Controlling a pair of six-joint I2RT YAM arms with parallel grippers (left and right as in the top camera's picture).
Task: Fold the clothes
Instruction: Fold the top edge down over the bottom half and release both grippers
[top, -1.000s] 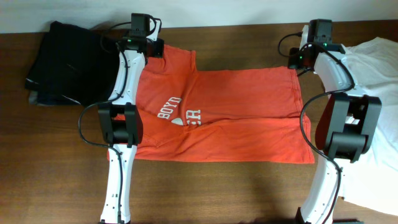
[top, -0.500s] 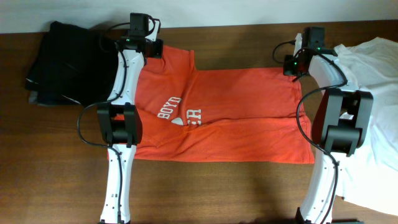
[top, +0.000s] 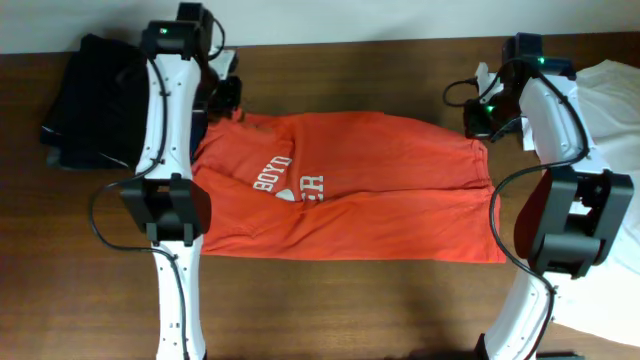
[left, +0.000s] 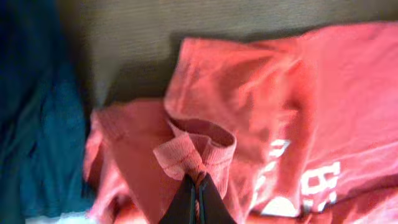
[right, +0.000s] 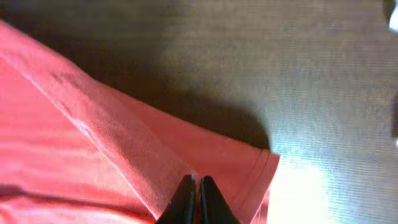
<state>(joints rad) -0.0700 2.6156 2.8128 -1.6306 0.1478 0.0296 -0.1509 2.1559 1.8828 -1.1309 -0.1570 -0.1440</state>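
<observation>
T-shirt (top: 385, 160) in left tool (left: 198, 182), right tool (right: 198, 182)

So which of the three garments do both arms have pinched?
The orange-red T-shirt with white lettering, mid-table; the dark garment and white shirt lie aside, ungripped.

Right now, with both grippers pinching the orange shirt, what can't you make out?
Overhead: the left gripper and right gripper tips hide under their wrists.
Overhead: lettering on the orange shirt is partly folded under.
Overhead: the white shirt runs off the right edge.
</observation>
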